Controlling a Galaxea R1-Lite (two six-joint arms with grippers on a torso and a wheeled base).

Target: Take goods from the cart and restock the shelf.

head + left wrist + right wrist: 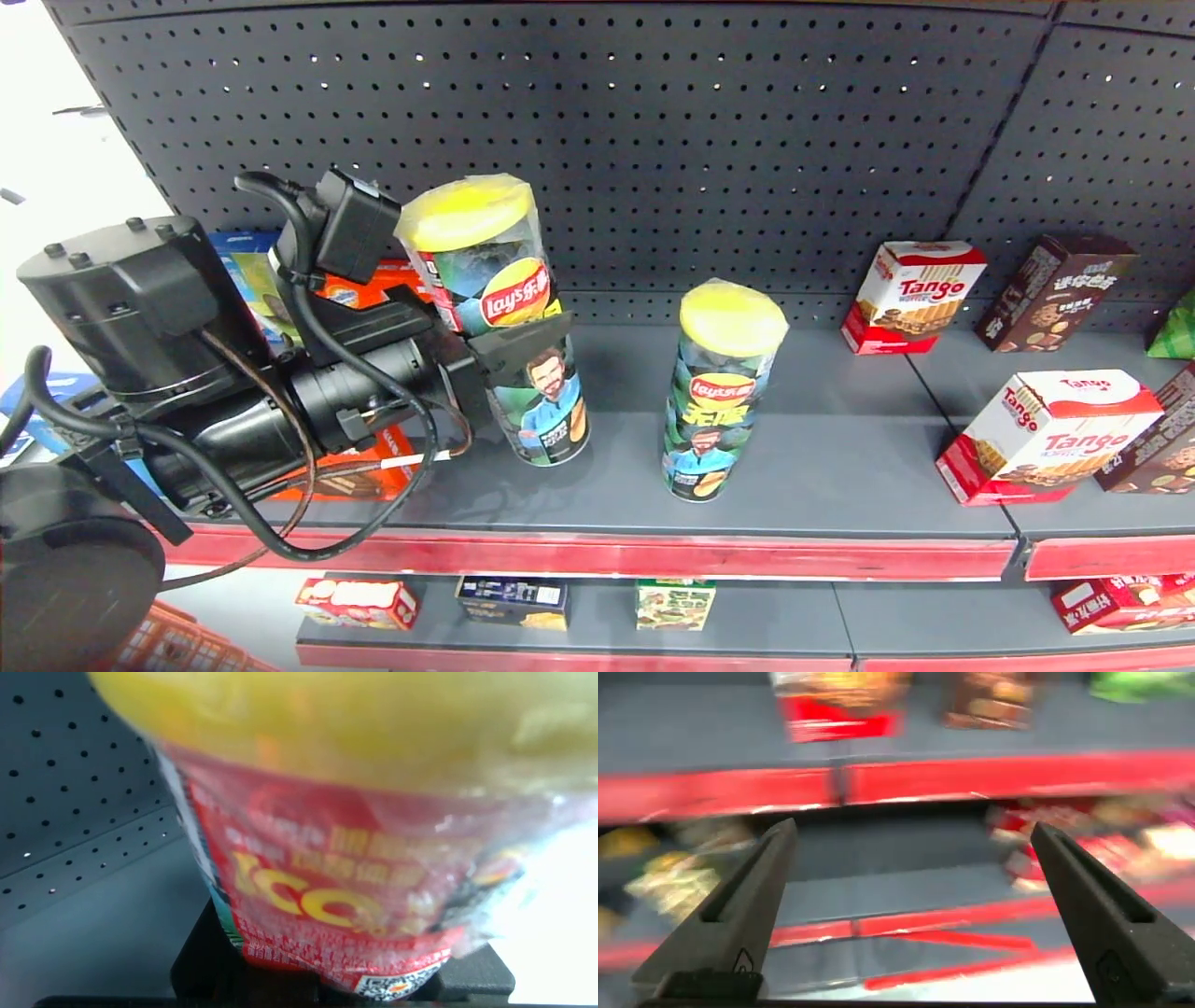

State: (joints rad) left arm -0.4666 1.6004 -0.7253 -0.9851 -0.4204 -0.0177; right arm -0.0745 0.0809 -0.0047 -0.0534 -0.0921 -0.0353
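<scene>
We are watching the chip can (481, 247) sitting in the left gripper (478, 329), whose dark fingers are clamping it around the middle (one across the label, one behind). The can is a tall cylinder in glossy, crinkled film with a yellow lid. It is leaning, with the lid tipping toward 11 o'clock. Its base is hanging at or just over the matte grey shelf (840, 467), and we cannot tell whether it is touching. In the left wrist view the can (355, 887) is looming close above a finger (201, 961).

At its 3 o'clock a second can (721, 392) is standing upright and apart, with bare shelf lying between them. Farther toward 3 o'clock a rear wafer box (910, 297) and a front wafer box (1050, 434) are sitting well clear.

At 12 o'clock the perforated pegboard (653, 140) is closing off the back, and at 6 o'clock a glossy red lip (597, 555) is edging the shelf. The left arm (233, 411) is lying nearly level at 9 o'clock, in front of an orange box (373, 280).

The right gripper (915, 924) is gaping wide, holding nothing and facing blurred red shelf edges.
</scene>
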